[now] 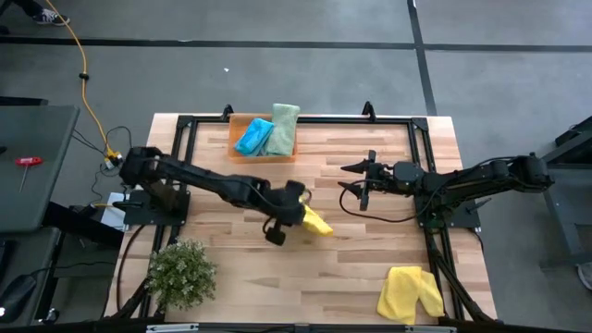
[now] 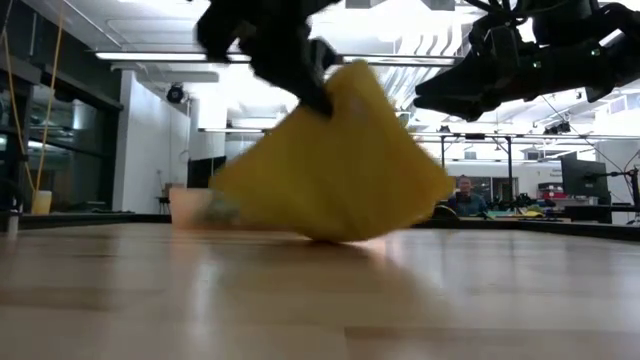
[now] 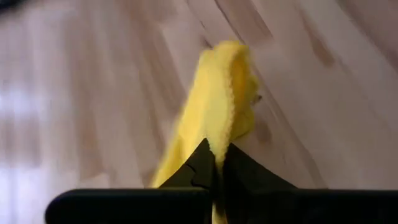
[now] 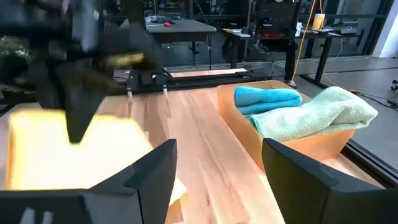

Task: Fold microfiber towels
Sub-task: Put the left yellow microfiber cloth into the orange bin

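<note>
High view, left gripper point(image 1: 298, 214) pinching yellow towel point(image 1: 316, 223)

Yellow towel point(image 1: 317, 223), second yellow towel point(image 1: 410, 294), teal towel point(image 1: 253, 136), seemingly pale green towel point(image 1: 282, 129), orange tray point(image 1: 237, 136).

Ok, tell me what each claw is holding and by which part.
Left claw pinches the yellow towel by a folded edge, lifting it off the table. Right claw is open, holding nothing.
</note>
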